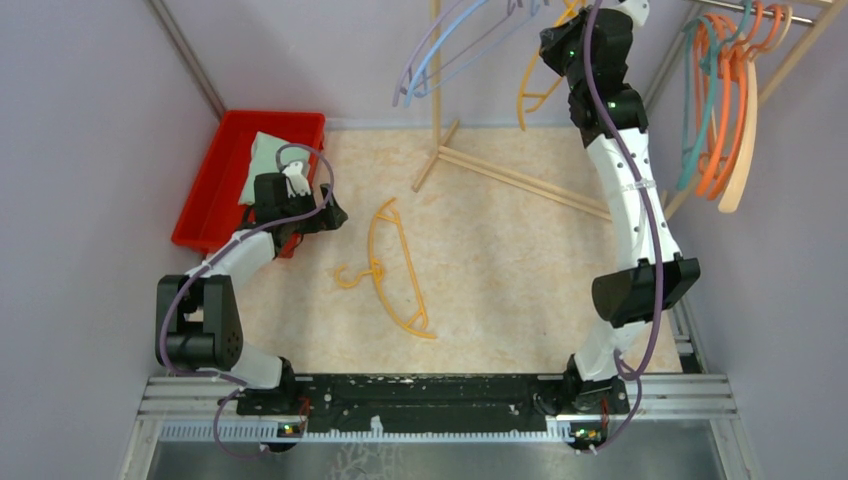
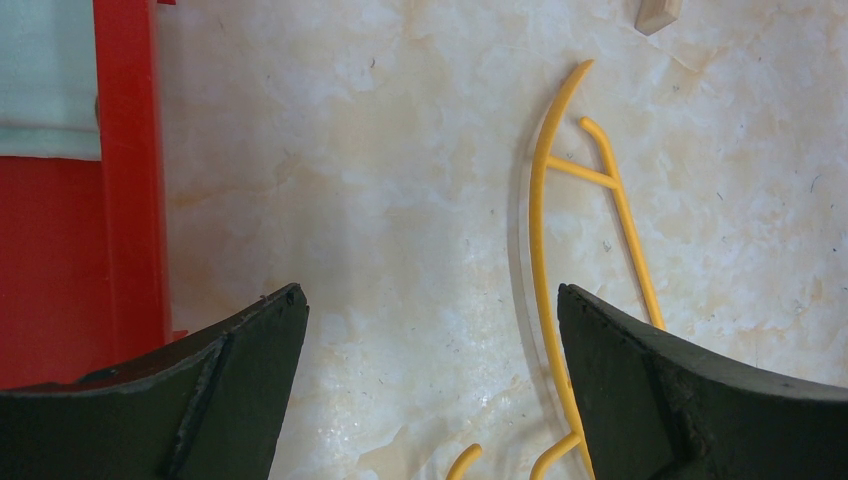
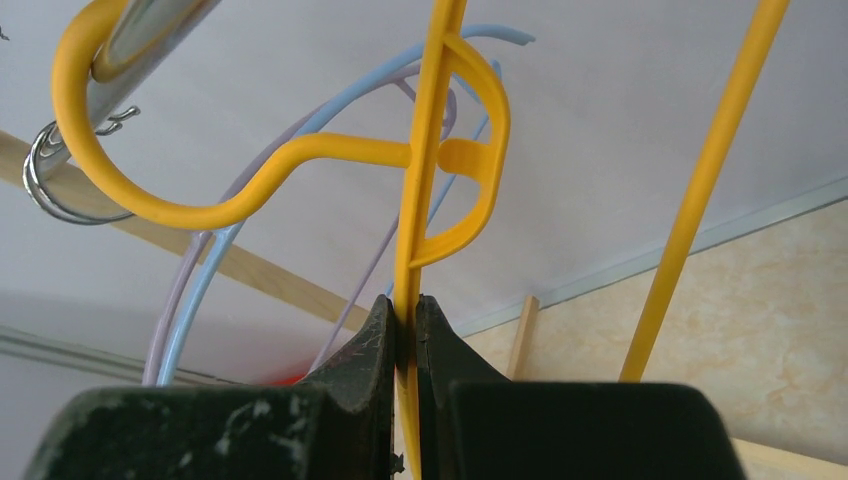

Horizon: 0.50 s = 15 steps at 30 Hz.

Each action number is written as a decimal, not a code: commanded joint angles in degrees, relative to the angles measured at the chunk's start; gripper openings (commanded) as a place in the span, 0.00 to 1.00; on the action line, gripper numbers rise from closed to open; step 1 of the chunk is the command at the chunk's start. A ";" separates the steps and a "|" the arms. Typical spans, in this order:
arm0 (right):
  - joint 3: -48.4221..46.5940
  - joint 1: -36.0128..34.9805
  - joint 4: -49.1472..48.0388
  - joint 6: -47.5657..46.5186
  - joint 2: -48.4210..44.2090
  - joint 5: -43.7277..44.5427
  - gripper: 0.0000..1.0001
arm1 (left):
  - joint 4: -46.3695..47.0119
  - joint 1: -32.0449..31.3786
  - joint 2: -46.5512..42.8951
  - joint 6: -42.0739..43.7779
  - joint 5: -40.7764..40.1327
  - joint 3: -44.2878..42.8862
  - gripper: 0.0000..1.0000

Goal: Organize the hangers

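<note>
Near edge: both arm bases are bolted to the rail. The left arm is bent low over the left side of the marbled table (image 1: 520, 280).

Left gripper (image 2: 430, 300): jaws set wide apart, nothing between them, hovering over bare tabletop. The right finger overlaps the lower part of a yellow hanger (image 2: 540, 240) in the wrist view; contact cannot be judged.

That yellow hanger (image 1: 395, 265) lies flat near the table's centre, just right of the left gripper, with its hook curling toward the left arm.

Left of the gripper sits a red bin (image 1: 205, 200) against the left wall, with a folded pale green cloth (image 1: 262, 160) inside it.

Further back, the rack's light wooden poles (image 1: 520, 180) cross the table, and an upright pole (image 1: 436, 80) rises from them.

Right arm: stretched up and back toward the rack top. Right gripper (image 3: 405, 310): fingers pinched together on the thin vertical bar of a second yellow hanger (image 3: 300, 150), whose hook is looped over a metal rail (image 3: 150, 25).

Behind it hang a light blue hanger (image 3: 490, 30) and a lavender hanger (image 3: 365, 270).

Far right: orange hangers (image 1: 715, 120), a teal hanger (image 1: 690, 130) and a thicker beige hanger (image 1: 740, 150) hang bunched together on the rail by the right wall.
</note>
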State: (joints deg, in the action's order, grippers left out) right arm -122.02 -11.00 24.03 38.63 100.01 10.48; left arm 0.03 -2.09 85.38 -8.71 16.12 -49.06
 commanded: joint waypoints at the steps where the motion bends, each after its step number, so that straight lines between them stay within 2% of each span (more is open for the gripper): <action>1: 0.28 1.96 -0.42 1.01 -2.49 2.66 0.00 | 1.68 0.50 0.00 0.81 0.15 -0.19 1.00; 4: 4.26 3.22 -1.31 2.11 -4.56 1.80 0.00 | 1.72 0.50 0.35 0.73 0.48 -0.25 1.00; 8: 7.18 3.93 -1.79 2.70 -7.58 1.51 0.08 | 1.78 0.44 0.65 0.67 0.70 -0.50 1.00; 11: 7.45 3.91 -0.66 2.51 -8.82 2.53 0.26 | 1.72 0.48 0.70 0.61 0.87 -0.72 1.00; 15: 8.66 3.93 0.37 1.39 -11.81 2.78 0.58 | 1.74 0.49 0.51 0.59 0.71 -0.52 1.00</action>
State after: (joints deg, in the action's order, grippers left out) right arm -114.19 -7.51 23.75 41.30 93.14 12.14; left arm 0.03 -2.09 85.69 -8.71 16.16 -49.06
